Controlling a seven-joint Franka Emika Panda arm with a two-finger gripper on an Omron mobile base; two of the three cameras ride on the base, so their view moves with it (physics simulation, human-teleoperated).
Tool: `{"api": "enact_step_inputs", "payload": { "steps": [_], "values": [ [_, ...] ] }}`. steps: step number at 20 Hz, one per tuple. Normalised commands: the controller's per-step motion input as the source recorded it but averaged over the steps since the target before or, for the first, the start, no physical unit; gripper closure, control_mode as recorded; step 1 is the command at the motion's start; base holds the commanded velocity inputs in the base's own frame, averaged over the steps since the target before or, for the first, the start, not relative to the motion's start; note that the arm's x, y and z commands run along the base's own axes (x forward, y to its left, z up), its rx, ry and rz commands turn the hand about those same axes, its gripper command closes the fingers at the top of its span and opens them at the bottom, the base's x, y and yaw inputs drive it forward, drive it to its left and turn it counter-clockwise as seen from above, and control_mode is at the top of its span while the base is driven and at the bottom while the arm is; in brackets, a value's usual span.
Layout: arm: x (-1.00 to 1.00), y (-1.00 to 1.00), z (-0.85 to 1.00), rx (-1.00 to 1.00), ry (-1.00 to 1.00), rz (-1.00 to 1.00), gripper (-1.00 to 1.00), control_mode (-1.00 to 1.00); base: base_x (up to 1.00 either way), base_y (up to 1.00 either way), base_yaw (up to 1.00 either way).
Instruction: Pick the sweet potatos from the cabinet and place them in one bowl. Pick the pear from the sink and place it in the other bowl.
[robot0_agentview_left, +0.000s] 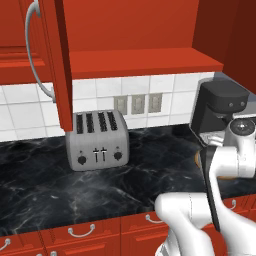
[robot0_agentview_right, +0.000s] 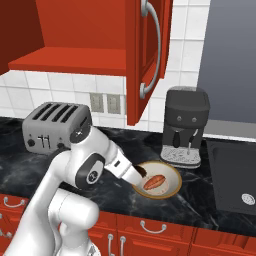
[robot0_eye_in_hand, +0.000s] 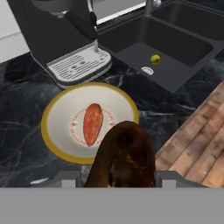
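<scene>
- Carrying the dark brown sweet potato (robot0_eye_in_hand: 124, 157), the gripper (robot0_agentview_right: 141, 172) hangs at the near edge of the bowl (robot0_eye_in_hand: 57, 113); I judge this is so that the tuber can drop beside the first one.
- The pincer is pinching the brown tuber: in the hand view it sits between the two finger tips and hides part of the bowl's rim.
- One reddish-orange sweet potato (robot0_eye_in_hand: 92, 123) lies already in the middle of the bowl, so I count two tubers, one placed and one held.
- The bowl stands on the black counter (robot0_agentview_left: 40, 190) just in front of the coffee machine (robot0_agentview_right: 186, 125), probably to keep it near both the cabinet and the sink.
- The cabinet (robot0_agentview_right: 145, 55) door stands open above the counter, and its shelf looks bare.
- One pear (robot0_eye_in_hand: 155, 58) lies in the sink (robot0_eye_in_hand: 175, 70), near a silver drain (robot0_eye_in_hand: 147, 70); this part is not yet done.
- I see one bowl, one toaster (robot0_agentview_left: 97, 141) and one coffee machine.
</scene>
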Motion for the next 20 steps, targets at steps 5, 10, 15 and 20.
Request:
{"api": "enact_step_inputs", "payload": {
  "steps": [5, 10, 15, 20],
  "values": [
    [0.28, -0.03, -0.39, -0.03, -0.04, 0.05, 1.00, -1.00, 0.00, 0.00, 0.00],
    [0.27, -0.29, -0.31, -0.01, -0.01, 0.01, 1.00, -1.00, 0.00, 0.00, 0.00],
    [0.07, -0.33, -0.36, 0.00, 0.00, 0.00, 1.00, -1.00, 0.00, 0.00, 0.00],
    [0.00, -0.08, -0.30, 0.01, 0.04, 0.00, 1.00, -1.00, 0.00, 0.00, 0.00]
  ]
}}
